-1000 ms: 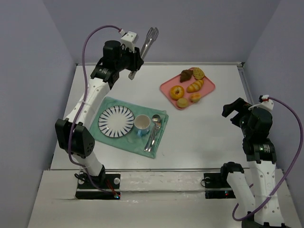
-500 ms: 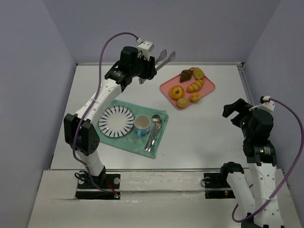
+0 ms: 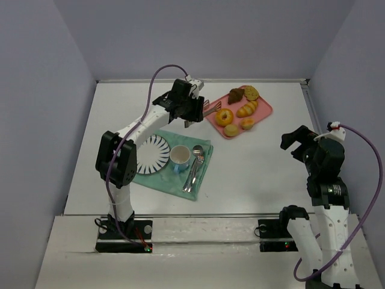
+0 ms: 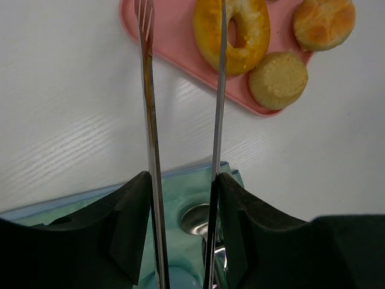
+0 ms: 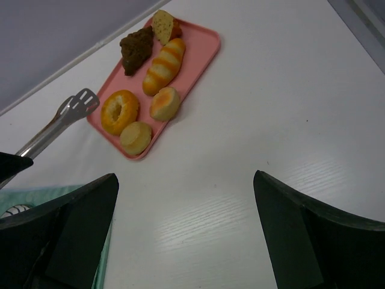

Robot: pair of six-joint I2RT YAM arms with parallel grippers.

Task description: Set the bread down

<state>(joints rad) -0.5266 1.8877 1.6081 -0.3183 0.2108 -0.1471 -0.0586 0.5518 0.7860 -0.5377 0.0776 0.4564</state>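
Starting at the left, a striped plate (image 3: 153,153) lies on a green cloth (image 3: 174,183). The left gripper (image 4: 183,229) pinches the tongs (image 4: 147,120), whose spread tips are just short of the donut (image 4: 240,51) on the pink tray (image 4: 174,42) with the other bread. The right gripper (image 5: 186,229), well apart from them, has its fingers spread wide.

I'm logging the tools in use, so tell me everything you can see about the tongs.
The tongs look like shiny metal: two slim arms ending in slotted, fork-like tips. The left claw grips them by the arms, which stand apart. They point away from the claw above the table, tips at the pink tray's edge, and in the wrist view one arm crosses the donut. Whether they touch either cannot be told.
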